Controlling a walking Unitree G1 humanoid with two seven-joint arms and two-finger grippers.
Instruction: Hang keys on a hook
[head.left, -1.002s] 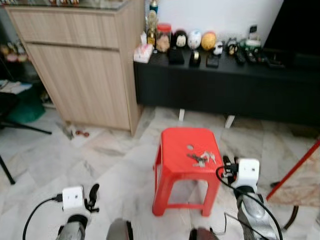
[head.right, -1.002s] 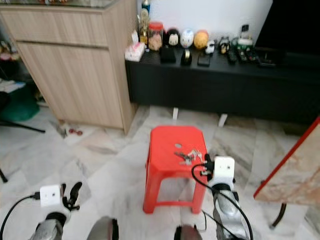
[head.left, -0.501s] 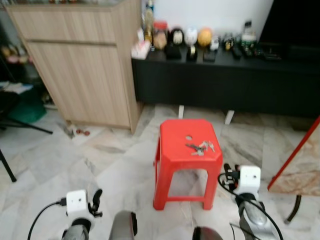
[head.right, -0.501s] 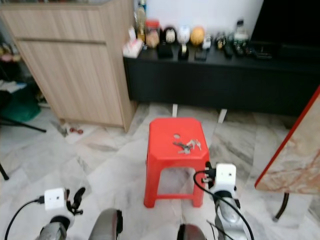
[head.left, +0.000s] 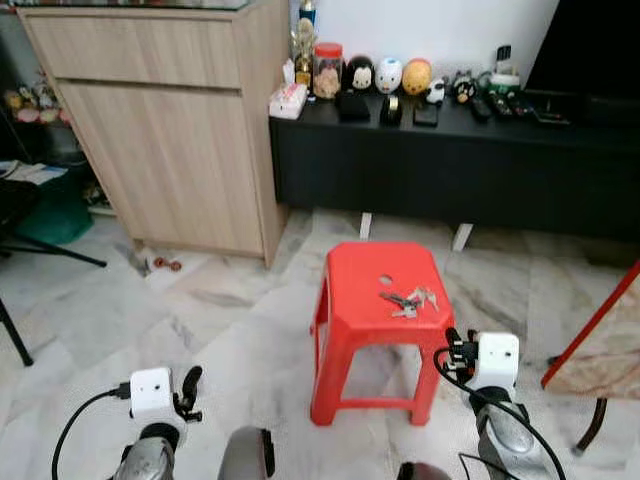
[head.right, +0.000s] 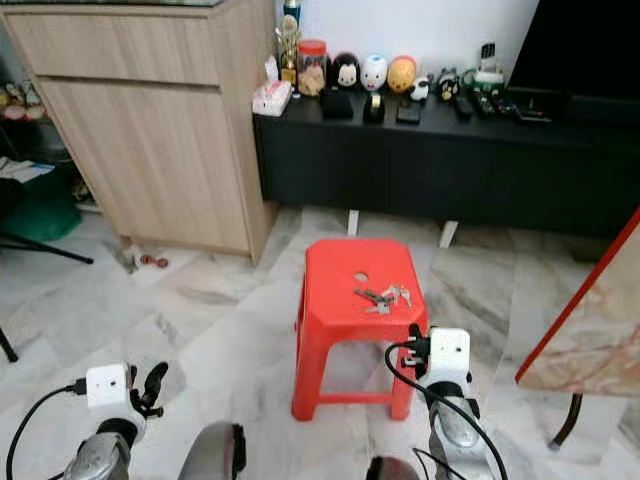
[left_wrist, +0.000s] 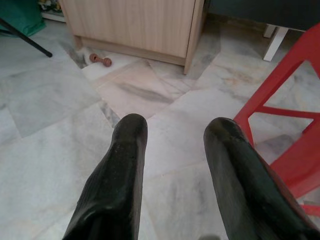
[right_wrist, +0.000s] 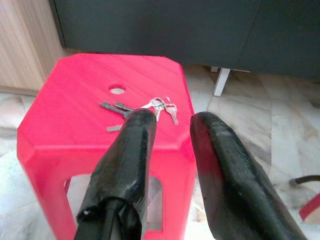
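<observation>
The keys (head.left: 408, 300) lie loose on the red stool (head.left: 350, 300), at about ten or eleven o'clock from the empty, spread right tool (right_wrist: 167, 120), which should probably descend squarely over the ring before pinching, while the left tool (left_wrist: 172, 135) hangs spread and idle.

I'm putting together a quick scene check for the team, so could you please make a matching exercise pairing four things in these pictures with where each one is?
Things:
1. keys
2. red stool
3. right gripper
4. left gripper

Places:
A. on the marble floor in front of the black cabinet
B. low over bare floor, left of the stool
C. lying on the stool's seat, beside its round hole
D. open, near the stool's right front corner, pointing toward the keys

Pairs: 1-C, 2-A, 3-D, 4-B
</observation>
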